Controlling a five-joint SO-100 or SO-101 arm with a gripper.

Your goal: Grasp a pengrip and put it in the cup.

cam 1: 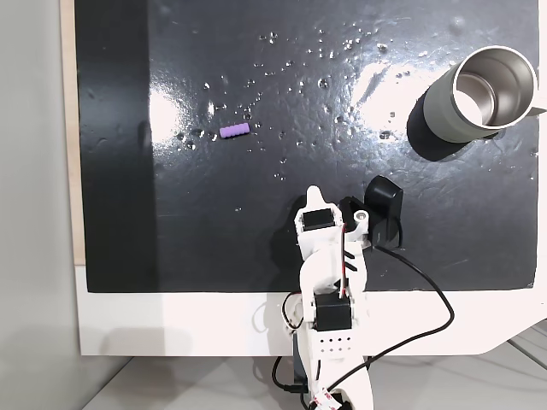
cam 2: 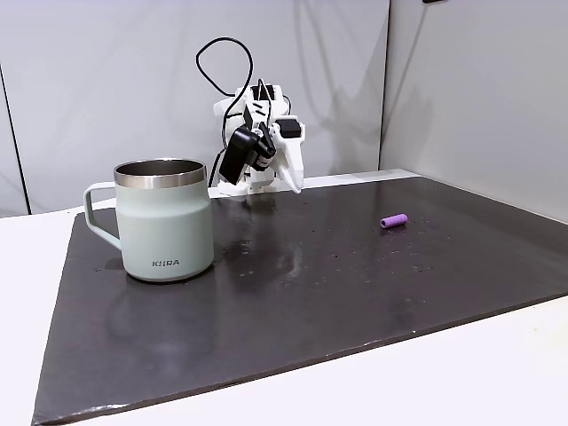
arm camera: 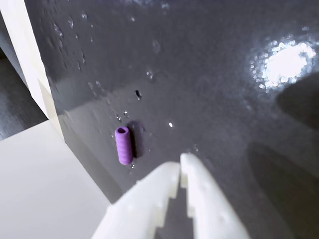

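Observation:
The light-purple ribbed pengrip (cam 1: pixel 234 131) lies on the black mat, left of centre in a fixed view; it shows at the right (cam 2: pixel 394 220) in the side fixed view and lower left (arm camera: pixel 124 145) in the wrist view. The steel cup (cam 1: pixel 480 94) stands upright at the mat's far right corner, and at the left (cam 2: pixel 164 220) from the side, handle outward. My white gripper (arm camera: pixel 180 166) is shut with nothing in it, fingertips touching, hovering near the arm's base (cam 1: pixel 313 193), well short of the pengrip and far from the cup. From the side it (cam 2: pixel 295 185) hangs above the mat's far edge.
The black mat (cam 1: pixel 256 239) covers most of a white table (cam 1: pixel 171 325), with water-like droplets and glare patches on it. The arm's cables (cam 1: pixel 427 299) trail over the mat's near edge. A grey wall (cam 2: pixel 106 89) stands behind the arm in the side fixed view.

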